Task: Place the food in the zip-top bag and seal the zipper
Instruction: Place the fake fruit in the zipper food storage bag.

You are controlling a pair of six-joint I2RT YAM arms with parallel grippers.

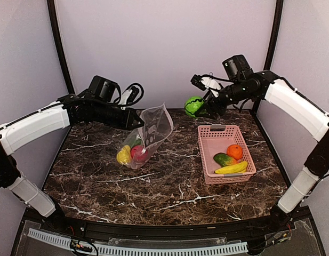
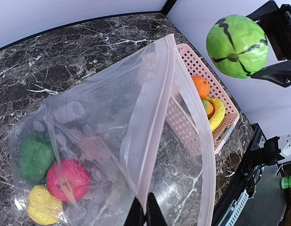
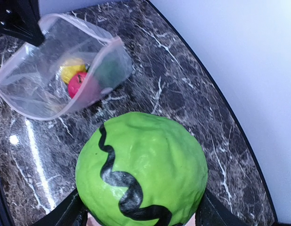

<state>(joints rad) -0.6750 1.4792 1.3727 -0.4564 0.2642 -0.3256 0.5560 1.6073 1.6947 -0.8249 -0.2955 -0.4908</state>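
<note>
My left gripper (image 1: 136, 124) (image 2: 145, 212) is shut on the pink zipper edge (image 2: 159, 108) of the clear zip-top bag (image 1: 149, 133), holding its mouth up and open. Inside lie a yellow pepper (image 2: 41, 206), a red apple (image 2: 68, 179) and a green piece (image 2: 36, 157); the bag also shows in the right wrist view (image 3: 60, 70). My right gripper (image 1: 202, 109) is shut on a green toy watermelon with black stripes (image 1: 193, 105) (image 3: 141, 168), held in the air right of the bag; it also shows in the left wrist view (image 2: 236, 45).
A pink slatted basket (image 1: 211, 160) stands at the right, holding an orange (image 1: 234, 152), a green and orange-red mango (image 1: 224, 159) and a yellow banana (image 1: 232, 168). The dark marble table (image 1: 153, 186) ends at a black rim; walls close in behind.
</note>
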